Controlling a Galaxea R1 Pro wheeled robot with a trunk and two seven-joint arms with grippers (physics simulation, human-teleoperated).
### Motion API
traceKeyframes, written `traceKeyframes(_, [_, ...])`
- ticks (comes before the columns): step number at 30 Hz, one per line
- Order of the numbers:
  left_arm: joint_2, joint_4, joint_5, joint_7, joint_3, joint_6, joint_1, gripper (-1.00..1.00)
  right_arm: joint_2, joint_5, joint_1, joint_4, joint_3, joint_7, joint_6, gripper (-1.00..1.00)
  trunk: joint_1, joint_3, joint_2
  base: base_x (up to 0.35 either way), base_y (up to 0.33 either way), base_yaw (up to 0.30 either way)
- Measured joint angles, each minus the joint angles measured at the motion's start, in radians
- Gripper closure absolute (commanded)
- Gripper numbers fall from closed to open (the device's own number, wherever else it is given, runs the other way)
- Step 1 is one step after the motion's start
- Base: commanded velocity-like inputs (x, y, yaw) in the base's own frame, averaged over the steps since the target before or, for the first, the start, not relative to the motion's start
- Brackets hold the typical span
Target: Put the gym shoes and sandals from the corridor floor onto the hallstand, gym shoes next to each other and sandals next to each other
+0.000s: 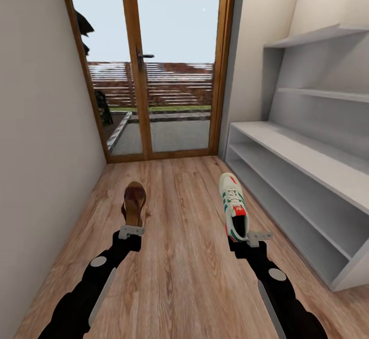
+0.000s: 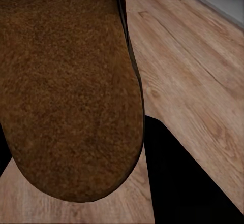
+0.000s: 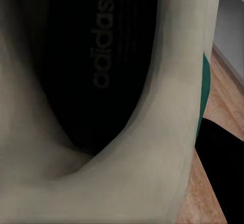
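My left gripper (image 1: 131,231) is shut on the heel of a dark brown sandal (image 1: 134,203), which it holds toe-forward above the corridor floor (image 1: 179,267). In the left wrist view the sandal's tan footbed (image 2: 66,82) is very close. A white gym shoe (image 1: 233,206) with green stripes and a red tongue patch is held by its heel in my right gripper (image 1: 253,236), which is shut on it. The shoe's dark inside and heel collar (image 3: 152,142) loom in the right wrist view. At the right stands the white hallstand (image 1: 307,160), both tiers bare. The other sandal and gym shoe are out of view.
A glass door with a wooden frame (image 1: 148,72) closes the corridor's far end. A plain wall (image 1: 36,149) runs along the left. Two staggered wall shelves (image 1: 318,37) hang above the hallstand. Wood planks (image 2: 193,71) lie between both arms.
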Motion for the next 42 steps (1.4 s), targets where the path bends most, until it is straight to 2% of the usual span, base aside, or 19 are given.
traceKeyframes(15, [0.0,0.002,0.0,0.0,0.0,-0.001,0.002,1.0,0.0,0.001,0.0,0.0,0.0,0.0,0.0,1.0,0.0,0.0,0.0,0.336,0.0,-0.004])
traceKeyframes(21, [0.0,0.003,0.0,0.0,0.0,-0.001,0.002,1.0,0.0,0.001,0.0,-0.001,0.0,0.0,0.0,1.0,0.0,0.002,0.0,0.345,0.001,-0.179])
traceKeyframes(32, [-0.002,0.002,0.001,0.0,-0.001,-0.001,0.002,1.0,0.0,0.004,0.0,-0.002,0.0,-0.001,0.001,1.0,0.0,0.003,0.0,0.319,0.114,-0.02])
traceKeyframes(42, [-0.002,0.002,0.001,0.0,-0.002,0.0,0.001,1.0,0.0,0.004,0.0,-0.002,-0.001,-0.001,0.001,1.0,0.0,0.003,0.0,0.295,0.177,-0.265])
